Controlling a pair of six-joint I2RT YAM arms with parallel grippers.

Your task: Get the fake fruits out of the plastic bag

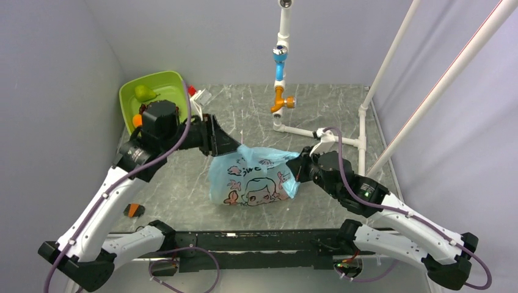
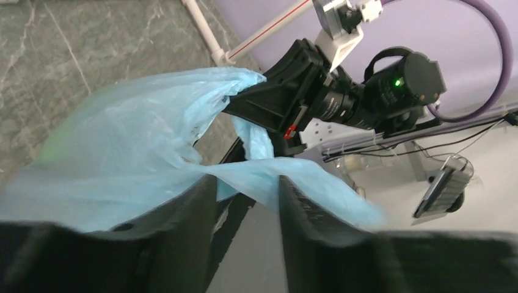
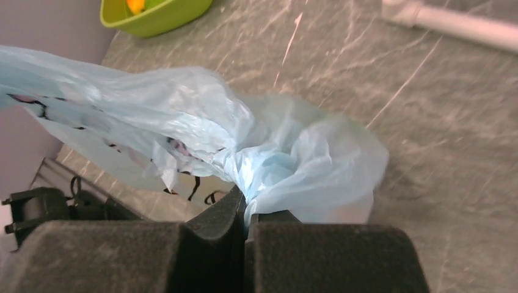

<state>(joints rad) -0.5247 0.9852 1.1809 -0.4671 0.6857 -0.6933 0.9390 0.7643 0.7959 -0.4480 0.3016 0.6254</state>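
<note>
One plastic bag [image 1: 253, 177] hung above mid-table [image 1: 342, 116], its upper edge strung crosswise between the arms, the right gripper [image 1: 297, 171] clamped tight on its right end, the left gripper [image 1: 235, 145] at its left end, jaws apart with film draped across them, no fake fruits showing through.

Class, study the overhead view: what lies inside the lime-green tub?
A pale green pear lies in the tub, and an orange fruit shows at its near rim. The left arm covers the near part; anything there is hidden.
</note>
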